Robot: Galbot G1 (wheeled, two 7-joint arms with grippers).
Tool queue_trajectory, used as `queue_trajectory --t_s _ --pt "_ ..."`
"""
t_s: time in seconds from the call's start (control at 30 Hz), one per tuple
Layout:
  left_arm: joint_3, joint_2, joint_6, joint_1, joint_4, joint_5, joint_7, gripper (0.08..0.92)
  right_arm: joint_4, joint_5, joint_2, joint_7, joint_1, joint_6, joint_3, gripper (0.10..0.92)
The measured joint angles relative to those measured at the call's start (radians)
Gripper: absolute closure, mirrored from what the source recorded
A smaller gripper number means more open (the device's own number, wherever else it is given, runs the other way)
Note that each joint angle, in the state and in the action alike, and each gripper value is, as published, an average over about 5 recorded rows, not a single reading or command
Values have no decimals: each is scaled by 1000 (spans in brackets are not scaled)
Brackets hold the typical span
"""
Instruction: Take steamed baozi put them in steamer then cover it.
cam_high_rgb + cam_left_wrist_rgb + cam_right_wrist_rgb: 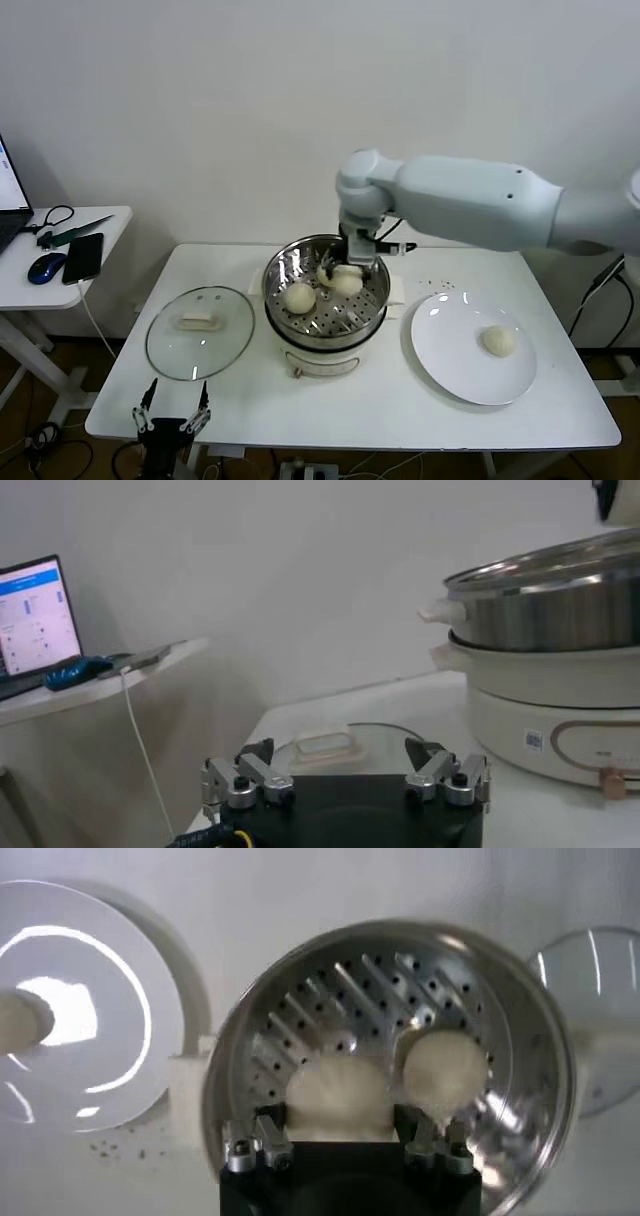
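Baozi [299, 296]: one sits in the steamer [283, 266], and my right pincer [338, 271] is clamped on another just above it. One more [499, 340] waits on the plate [450, 365] beside the steamer. The cover [200, 333] lies on the worktop [400, 410] on the steamer's other side, near my left pincer [174, 408], which is apart.

Baozi [499, 340] cream-white, same w/ the one in steamer [372, 311]: shiny steel, dotted w/ holes, on white base. Plate [450, 360] white. Cover [175, 355] clear glass, metal rim, white handle. Surface [400, 415] white. Right arm pale grey.
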Motion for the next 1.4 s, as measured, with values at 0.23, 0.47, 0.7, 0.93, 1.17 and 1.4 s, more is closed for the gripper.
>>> queue_trajectory --t_s 0.23,0.47,0.7,0.93,1.17,1.4 --pt "0 0 -1 -1 9 0 0 177 12 -7 23 0 -35 13 -13 330" --pt "2 0 -2 -1 14 0 0 177 10 -15 35 0 -64 19 -17 322" --pt "3 -2 -2 -2 17 0 -1 177 3 -23 46 10 -84 29 -16 245" --pt "3 -3 -2 0 17 0 -3 177 -3 -43 40 15 -87 44 -5 203" --pt "3 -4 -1 0 4 3 -3 177 -9 -54 11 18 -62 46 25 203" --pt "7 -5 -3 4 0 4 -3 177 -22 20 -73 41 5 -31 30 203"
